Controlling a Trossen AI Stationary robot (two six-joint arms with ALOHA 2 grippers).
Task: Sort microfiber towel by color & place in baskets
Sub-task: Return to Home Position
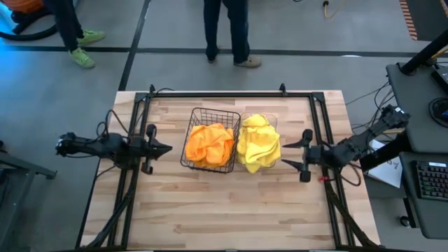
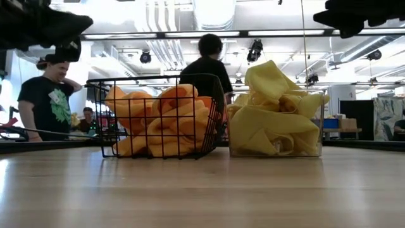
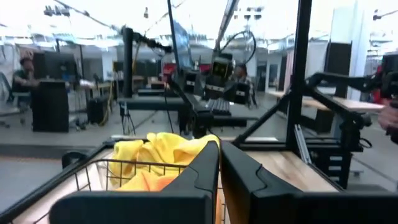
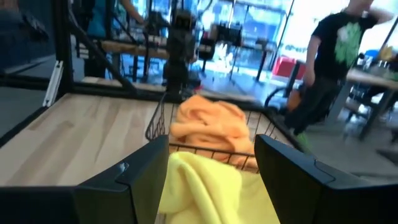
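The black wire basket point(image 1: 210, 162) stands mid-table and holds a heap of orange towels point(image 1: 209, 143). Right beside it, the clear plastic bin point(image 2: 316, 147) is piled above its rim with yellow towels point(image 1: 258, 143). Both show in the low view too, the wire basket point(image 2: 101, 120) on the left with its orange towels point(image 2: 161, 120), and the yellow towels point(image 2: 275, 117) on the right. My left gripper point(image 1: 166, 148) hovers left of the wire basket, shut and empty, and my left gripper point(image 3: 219, 163) points at it. My right gripper point(image 1: 285, 154) hovers right of the clear bin, open and empty. Seen from its wrist, my right gripper point(image 4: 211, 158) faces the yellow towels point(image 4: 205, 186).
Black frame rails point(image 1: 133, 175) run along the table's left, right and far sides. Bare wood point(image 1: 224, 210) lies between the baskets and the near edge. People point(image 1: 227, 31) stand on the floor beyond the far edge. A desk with a keyboard point(image 1: 428, 178) is off the right side.
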